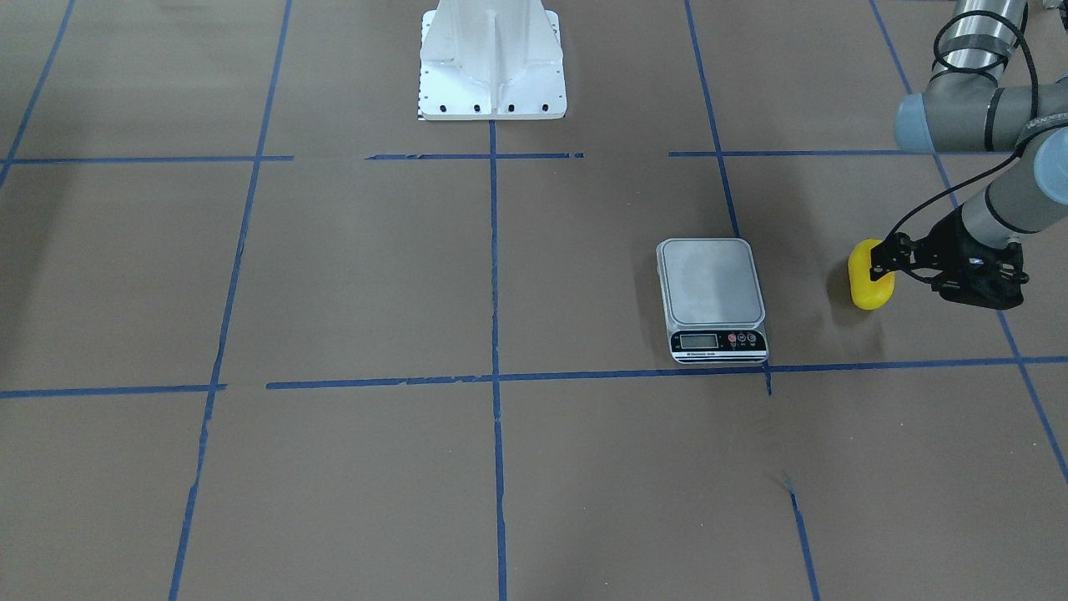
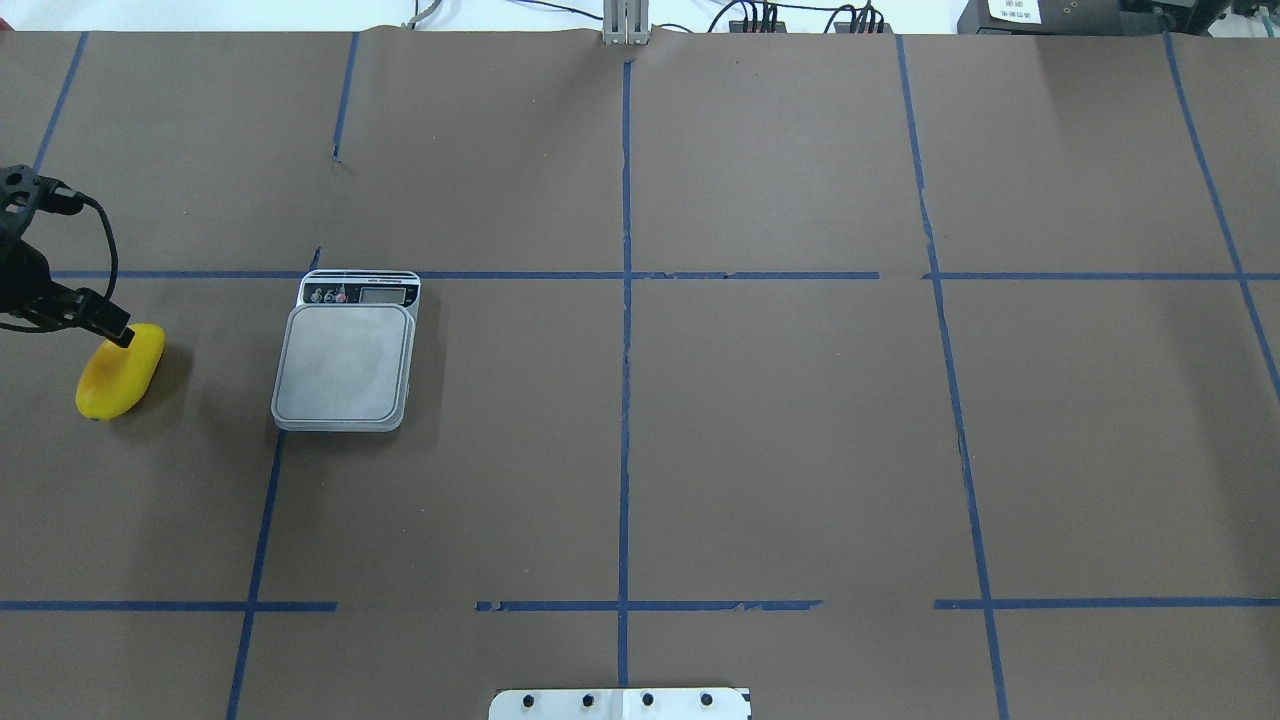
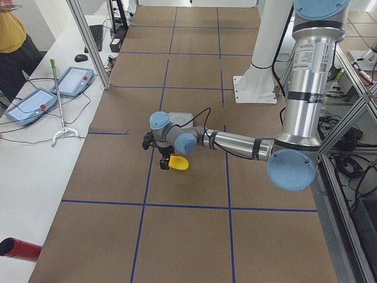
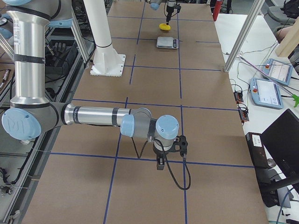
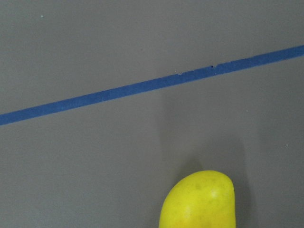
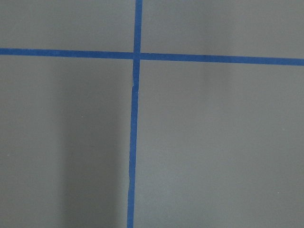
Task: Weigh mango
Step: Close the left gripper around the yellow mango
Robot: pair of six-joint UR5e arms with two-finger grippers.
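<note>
The mango (image 1: 872, 285) is a small glossy yellow fruit lying on the brown table, on my left side, also seen in the overhead view (image 2: 120, 372) and at the bottom of the left wrist view (image 5: 199, 202). The grey scale (image 1: 711, 284) stands beside it with a bare platform (image 2: 345, 365). My left gripper (image 1: 878, 259) hangs over the mango's far end with its fingers apart, holding nothing. My right gripper (image 4: 160, 163) hovers high over bare table, far from both. It shows only in the exterior right view, open and holding nothing.
The white robot base (image 1: 492, 63) stands at the table's middle on the robot's edge. Blue tape lines (image 6: 135, 118) divide the brown table. A side bench with tablets (image 3: 35, 100) runs along the operators' side.
</note>
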